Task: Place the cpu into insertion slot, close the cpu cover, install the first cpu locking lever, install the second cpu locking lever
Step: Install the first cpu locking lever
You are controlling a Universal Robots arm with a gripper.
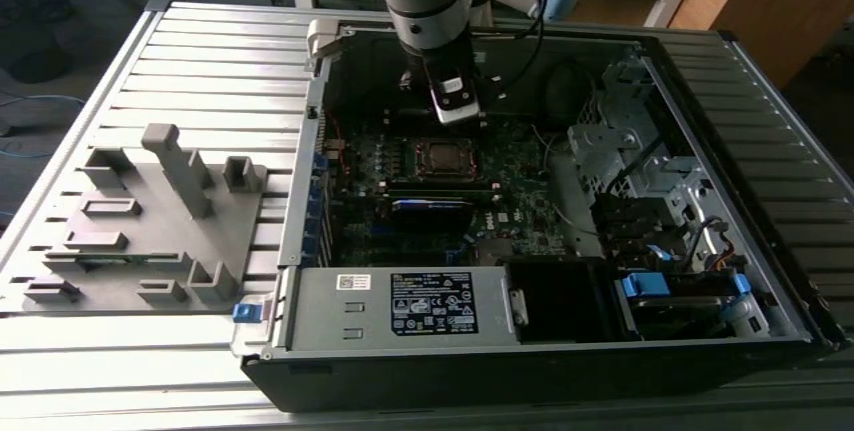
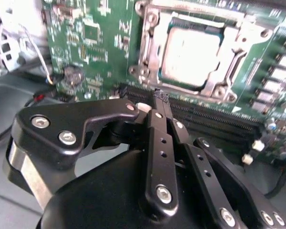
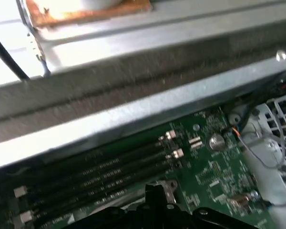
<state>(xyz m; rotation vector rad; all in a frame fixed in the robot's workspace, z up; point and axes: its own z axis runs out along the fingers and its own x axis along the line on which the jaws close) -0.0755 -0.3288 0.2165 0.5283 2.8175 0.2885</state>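
In the second wrist view the one black metal gripper (image 2: pixel 161 98) has its fingers pressed together on nothing, just short of one silvery-grey square cpu (image 2: pixel 190 53). That chip lies flat in the one metal-ringed insertion slot (image 2: pixel 145 52), under the one thin silvery cpu cover (image 2: pixel 229 76). Four long black memory slots (image 3: pixel 100 179) run parallel; no print is readable.

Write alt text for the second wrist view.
A black two-fingered gripper, fingers together and holding nothing, hovers above a green motherboard. Beyond it a silvery-grey square cpu sits in its metal-framed insertion slot, beside long black memory slots.
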